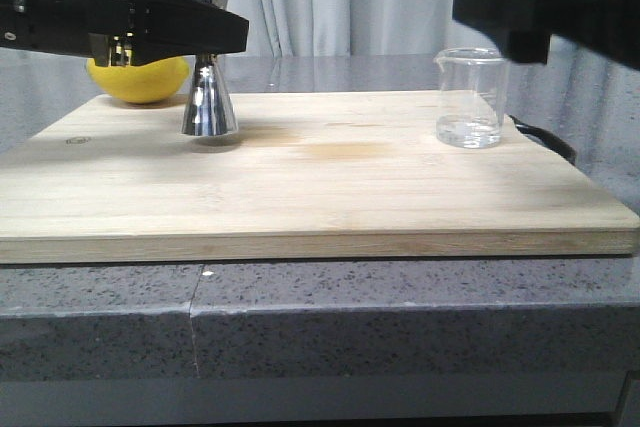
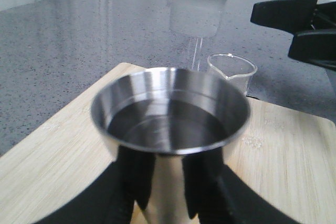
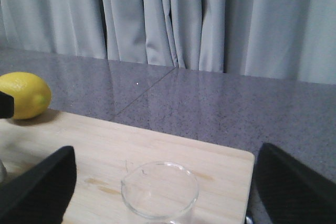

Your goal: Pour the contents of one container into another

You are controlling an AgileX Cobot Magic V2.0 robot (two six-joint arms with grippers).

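beaker: small clear cylindrical glass beaker [image 3: 159,190] stood upright on board, seen from above, rim lip faint
gripper: right gripper [image 3: 160,182] spread wide, black fingers [image 3: 39,187] either side of beaker, apart from it
board: pale wooden cutting board [image 3: 105,145] lay on grey speckled countertop [image 3: 210,103]
lemon: yellow lemon [image 3: 23,95] sat at board's far edge
background: grey pleated curtains [image 3: 173,17]
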